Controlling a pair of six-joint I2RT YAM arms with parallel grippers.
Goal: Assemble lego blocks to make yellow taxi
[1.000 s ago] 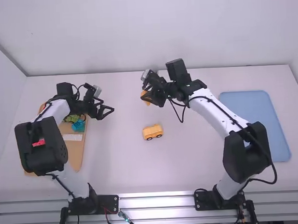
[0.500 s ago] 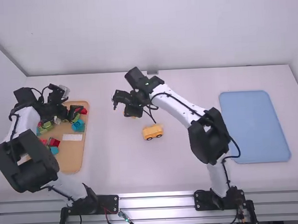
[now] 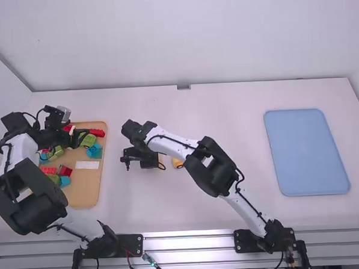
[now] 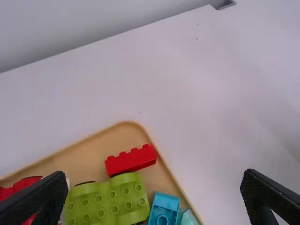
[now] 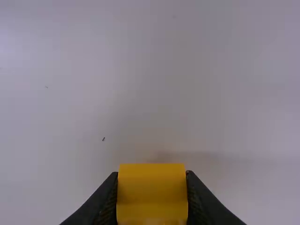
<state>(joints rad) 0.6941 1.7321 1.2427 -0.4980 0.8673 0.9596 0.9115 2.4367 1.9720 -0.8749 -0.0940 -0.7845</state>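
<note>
Over the back of the block tray is my left gripper (image 3: 78,137). In the left wrist view the left gripper (image 4: 154,187) is open, its fingers wide apart with nothing held, above a red brick (image 4: 131,160) and green blocks (image 4: 108,199). My right gripper (image 3: 159,162) is over the middle-left of the table. The right wrist view has the right gripper (image 5: 152,197) shut on a yellow block (image 5: 152,192). Just right of it in the high view, the yellow car piece (image 3: 177,163) on the table is partly hidden by the right arm.
The wooden tray (image 3: 86,193) at the left holds several red, green and blue blocks, with a white label (image 3: 87,164) on it. A blue tray (image 3: 307,152) lies at the right. The right arm stretches across the middle of the table.
The right gripper has moved left and toward the arms' bases with its yellow block, passing behind the car piece. The left gripper has gone left, from beside the tray to over it.
</note>
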